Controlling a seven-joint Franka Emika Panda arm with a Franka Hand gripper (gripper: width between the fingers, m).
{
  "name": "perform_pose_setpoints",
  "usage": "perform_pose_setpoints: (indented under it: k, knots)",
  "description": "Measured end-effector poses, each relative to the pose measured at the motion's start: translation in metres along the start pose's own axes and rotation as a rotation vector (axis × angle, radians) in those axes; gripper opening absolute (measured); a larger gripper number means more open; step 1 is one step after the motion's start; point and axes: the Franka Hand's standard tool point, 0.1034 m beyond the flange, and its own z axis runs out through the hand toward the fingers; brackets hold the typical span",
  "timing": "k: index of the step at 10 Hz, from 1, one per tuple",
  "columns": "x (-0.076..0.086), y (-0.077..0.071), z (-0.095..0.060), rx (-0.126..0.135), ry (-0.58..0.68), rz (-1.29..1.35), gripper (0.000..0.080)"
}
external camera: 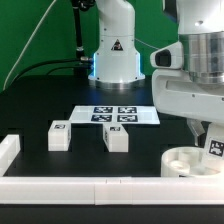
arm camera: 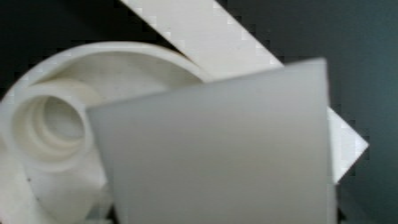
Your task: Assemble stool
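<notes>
The round white ring-like seat (external camera: 186, 160) lies on the black table at the exterior view's right, close to the front border bar. My gripper (external camera: 204, 134) hangs over the seat's right side and is shut on a white leg block (external camera: 214, 148), whose tag faces the camera. The block is just above or touching the seat's rim; I cannot tell which. In the wrist view the held leg (arm camera: 222, 150) fills most of the picture and hides my fingers, with the seat (arm camera: 63, 115) behind it. Two other leg blocks (external camera: 58, 135) (external camera: 115, 138) lie loose on the table to the left.
The marker board (external camera: 118, 115) lies flat at the table's middle, in front of the robot base (external camera: 115, 55). Long white border bars run along the front edge (external camera: 90, 190) and the left corner (external camera: 8, 152). A bar (arm camera: 205, 40) shows behind the seat in the wrist view.
</notes>
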Motion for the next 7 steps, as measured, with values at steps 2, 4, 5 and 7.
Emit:
perform_pose_setpoints:
  k: [2,4,5,7]
  knots:
    - [0.0061,0.0026,-0.0005,0.07,0.014,0.292,0.0343]
    - [0.0048,0.0056,-0.0002,0.166,-0.011,0.692,0.0343]
    - [0.0052,0.0059,0.0006,0.189,-0.021,0.815,0.0343]
    - [0.0021,0.0048,-0.0002,0.236,-0.01,1.01,0.0343]
